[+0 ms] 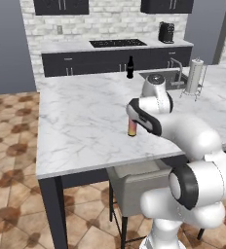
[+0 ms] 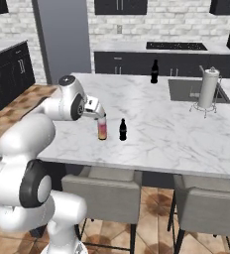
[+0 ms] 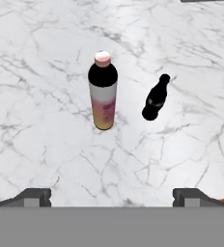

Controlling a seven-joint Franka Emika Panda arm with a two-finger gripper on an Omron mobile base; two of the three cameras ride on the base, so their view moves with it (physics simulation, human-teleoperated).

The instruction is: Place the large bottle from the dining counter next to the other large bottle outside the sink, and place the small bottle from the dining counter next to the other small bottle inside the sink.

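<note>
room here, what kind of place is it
A home kitchen, rendered: a marble dining counter with a sink set in it, stools below, and a cooktop among dark cabinets.

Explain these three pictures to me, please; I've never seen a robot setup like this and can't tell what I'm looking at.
It's a simulated kitchen with a white robot arm on a driving base. Two pictures come from cameras behind the arm, left and right; the third looks along its hand. The gripper has its jaws wide open above the marble counter and holds nothing. Just ahead of it stand a pink-orange bottle and a small dark bottle, upright, side by side and apart. Farther off, a tall dark bottle stands beside the sink, near a paper-towel holder.
</note>
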